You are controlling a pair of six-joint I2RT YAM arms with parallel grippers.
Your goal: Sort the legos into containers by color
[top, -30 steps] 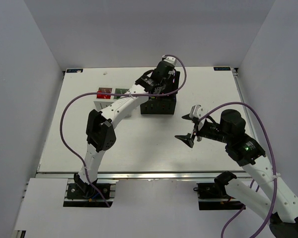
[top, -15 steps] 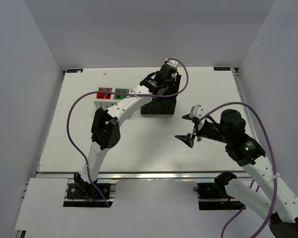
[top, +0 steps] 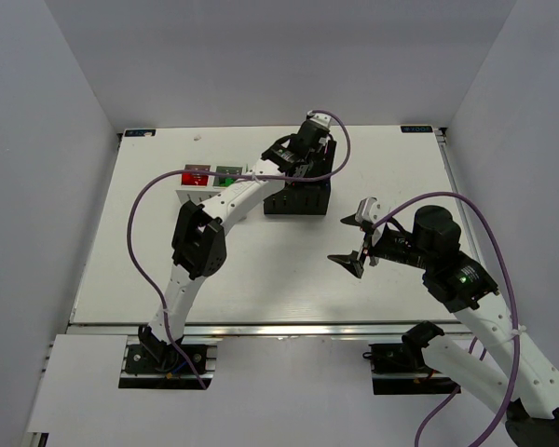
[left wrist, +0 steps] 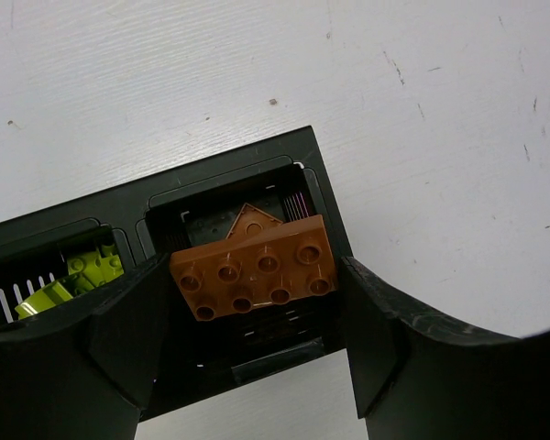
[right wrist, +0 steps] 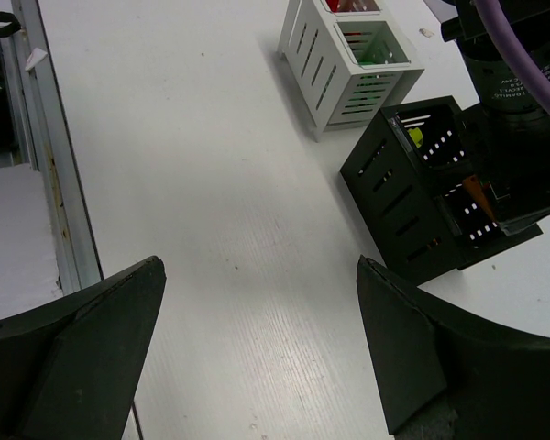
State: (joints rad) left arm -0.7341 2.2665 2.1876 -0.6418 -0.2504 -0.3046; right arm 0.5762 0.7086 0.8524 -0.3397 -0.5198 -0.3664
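My left gripper [top: 306, 156] hangs over the black container [top: 298, 203], shut on a brown-orange lego [left wrist: 255, 269] held lengthwise between its fingers. The brick is tilted above the right compartment of the black container [left wrist: 229, 170], where another brown piece [left wrist: 253, 220] lies. Yellow-green legos [left wrist: 78, 275] fill the left compartment. The white container [top: 194, 193] stands just left of the black one, with red [top: 195, 175] and green [top: 227, 173] legos inside. My right gripper [top: 359, 237] hovers wide open over bare table, right of centre, with nothing between its fingers.
In the right wrist view the white container [right wrist: 348, 78] and black container [right wrist: 394, 202] stand side by side beyond the open right gripper [right wrist: 257, 302]. The table's front rail [right wrist: 46, 156] runs along that view's left. White walls enclose the table.
The left arm's elbow swung slightly right and its wrist shifted a little over the black container. The brick stays in the grip. The right arm has not moved.
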